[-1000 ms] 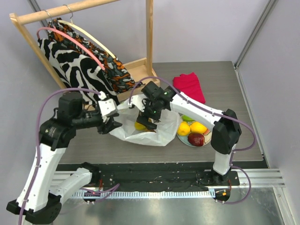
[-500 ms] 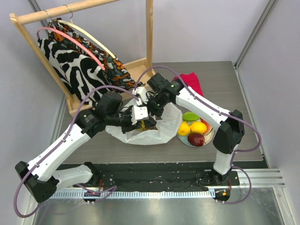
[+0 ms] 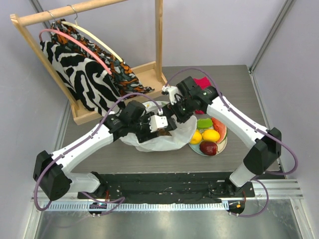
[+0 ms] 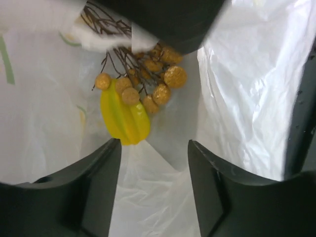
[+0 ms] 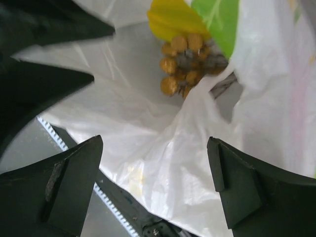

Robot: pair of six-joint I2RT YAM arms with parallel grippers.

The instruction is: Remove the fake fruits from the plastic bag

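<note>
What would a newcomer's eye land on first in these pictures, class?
Probably the left arm and right arm meeting over the white plastic bag at mid-table, jaws open. Inside it, the left wrist view shows a yellow ribbed fruit beside a brownish berry cluster. A zebra-print garment hangs on the wooden rack at back left, and a plate of bright fruits sits right of the bag.

Grape cluster lies against starfruit inside the plastic bag.
</note>
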